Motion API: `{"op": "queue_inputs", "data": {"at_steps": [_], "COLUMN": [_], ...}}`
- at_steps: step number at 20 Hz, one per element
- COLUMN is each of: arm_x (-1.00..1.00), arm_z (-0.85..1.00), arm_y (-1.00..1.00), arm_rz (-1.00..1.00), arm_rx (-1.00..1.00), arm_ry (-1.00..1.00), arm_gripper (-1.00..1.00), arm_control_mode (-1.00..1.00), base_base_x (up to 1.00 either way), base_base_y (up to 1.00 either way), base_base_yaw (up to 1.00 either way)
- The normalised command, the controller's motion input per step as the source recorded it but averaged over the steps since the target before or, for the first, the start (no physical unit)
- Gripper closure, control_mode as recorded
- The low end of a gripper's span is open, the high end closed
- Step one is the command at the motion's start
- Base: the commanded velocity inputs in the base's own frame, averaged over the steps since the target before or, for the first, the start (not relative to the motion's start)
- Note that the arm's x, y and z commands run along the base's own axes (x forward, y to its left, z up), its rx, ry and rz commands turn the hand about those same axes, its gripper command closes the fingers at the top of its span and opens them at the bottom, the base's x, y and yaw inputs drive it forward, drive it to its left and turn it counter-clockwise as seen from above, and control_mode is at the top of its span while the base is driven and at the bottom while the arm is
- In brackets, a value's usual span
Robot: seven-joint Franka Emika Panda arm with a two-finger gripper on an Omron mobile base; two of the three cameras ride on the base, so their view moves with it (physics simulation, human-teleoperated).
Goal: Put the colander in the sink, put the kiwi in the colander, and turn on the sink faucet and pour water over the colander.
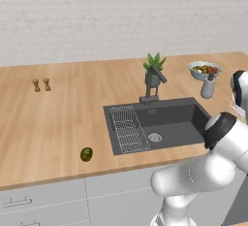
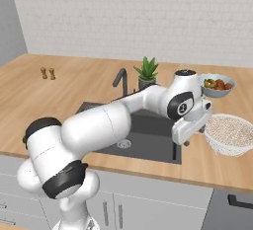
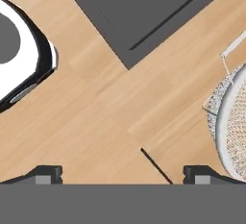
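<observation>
Hand view: colander [image 3: 233,122] is seen on the counter [image 3: 110,107] off to one side of the claw [image 3: 122,175], past one fingertip, not btwn them. Claw is spread wide, nothing held. Sideways shift judged needed first.

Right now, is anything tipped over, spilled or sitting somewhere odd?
Nothing stands out. The colander sits upright on the counter right of the sink, the kiwi lies near the counter's front edge left of it, and the fruit bowl and shakers are upright.
</observation>
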Motion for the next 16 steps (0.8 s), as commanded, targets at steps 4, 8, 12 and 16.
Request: {"op": "queue_inputs", "data": {"at_steps": [4, 8, 12, 16], "arm_x": [0.41, 0.28, 0.13, 0.07], "arm_z": [-0.05, -0.13, -0.24, -0.28], "arm_y": [0.00, -0.01, -0.12, -0.23], "arm_rz": [0.00, -0.02, -0.08, -0.05], "arm_rx": [0.03, 0.00, 0.00, 0.09], "arm_ry": [0.02, 0.00, 0.00, -0.03], "arm_gripper": [-1.00, -1.00, -1.00, -1.00], "arm_control_mode": [-1.00, -1.00, -1.00, -1.00], "base_base_x": [0.00, 0.00, 0.00, 0.00], "base_base_y": [0.00, 0.00, 0.00, 0.00], "base_base_yaw": [0.00, 0.00, 0.00, 0.00]}}
